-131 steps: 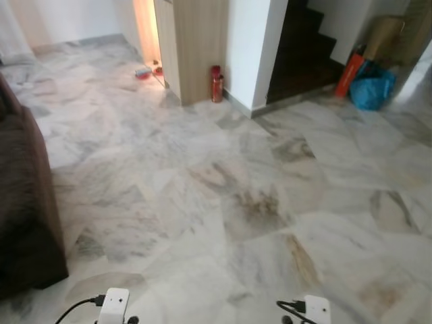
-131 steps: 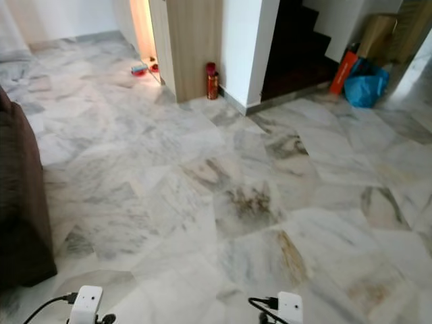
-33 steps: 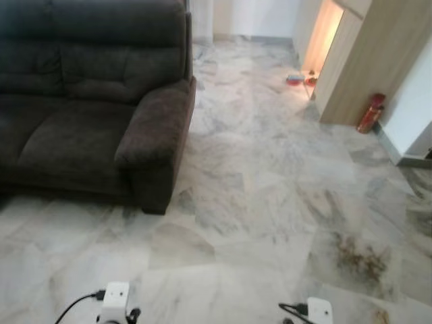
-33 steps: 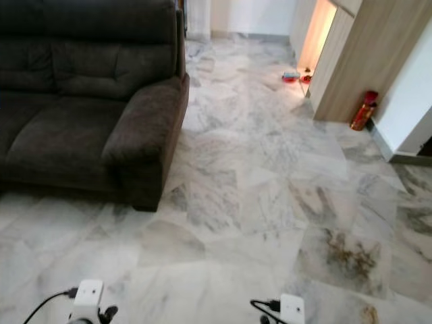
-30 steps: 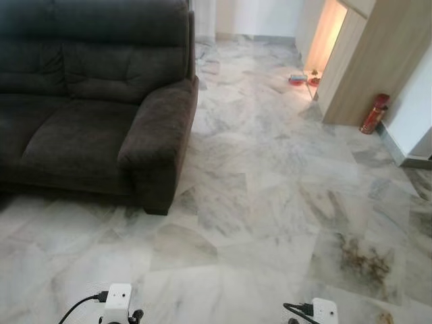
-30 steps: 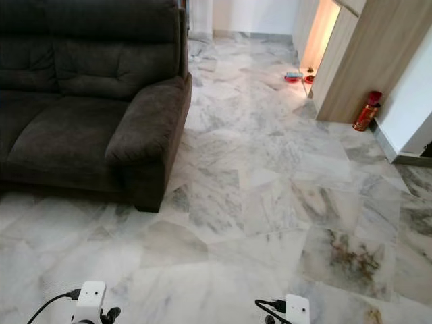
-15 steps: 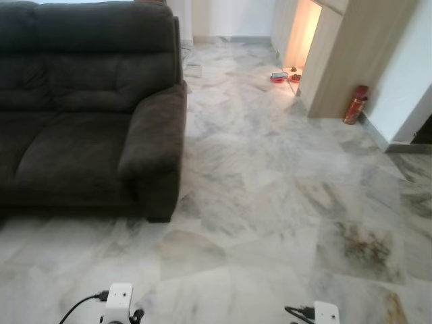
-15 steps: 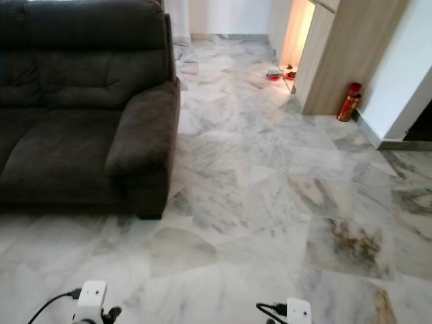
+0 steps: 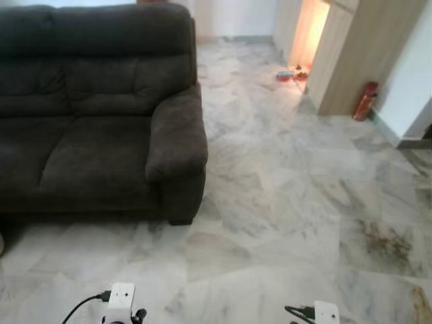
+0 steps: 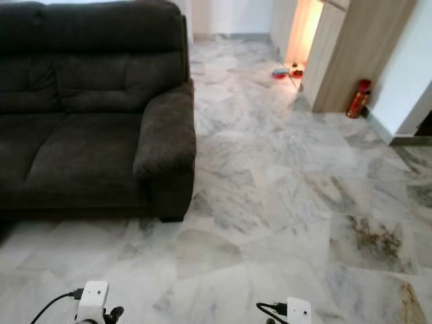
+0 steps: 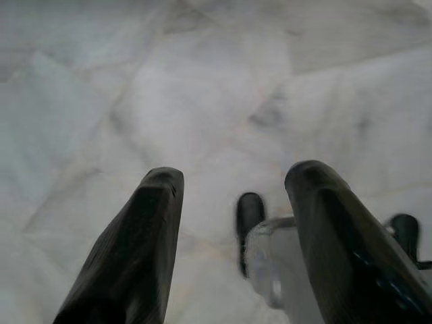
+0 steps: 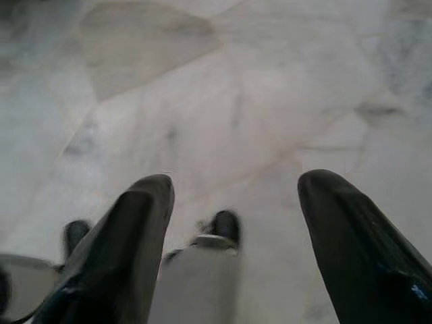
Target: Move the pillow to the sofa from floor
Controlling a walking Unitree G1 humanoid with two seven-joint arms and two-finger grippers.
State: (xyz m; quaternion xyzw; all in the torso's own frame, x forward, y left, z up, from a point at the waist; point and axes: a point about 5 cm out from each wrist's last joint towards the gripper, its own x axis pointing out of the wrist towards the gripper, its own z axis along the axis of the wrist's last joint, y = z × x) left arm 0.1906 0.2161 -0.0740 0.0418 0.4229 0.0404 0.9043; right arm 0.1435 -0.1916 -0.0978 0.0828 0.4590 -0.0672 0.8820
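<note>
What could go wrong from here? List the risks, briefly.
1. No pillow is on the marble floor ahead; only a pale sliver at the far left edge might be one, so the robot may search wrongly.
2. The sofa armrest juts toward its path; turning left could clip it.
3. Both open tools, left tool and right tool, hang low over the floor and hold nothing.

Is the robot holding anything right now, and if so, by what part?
Nothing is held. The left gripper and the right gripper are both open, with bare marble floor between their fingers.
</note>
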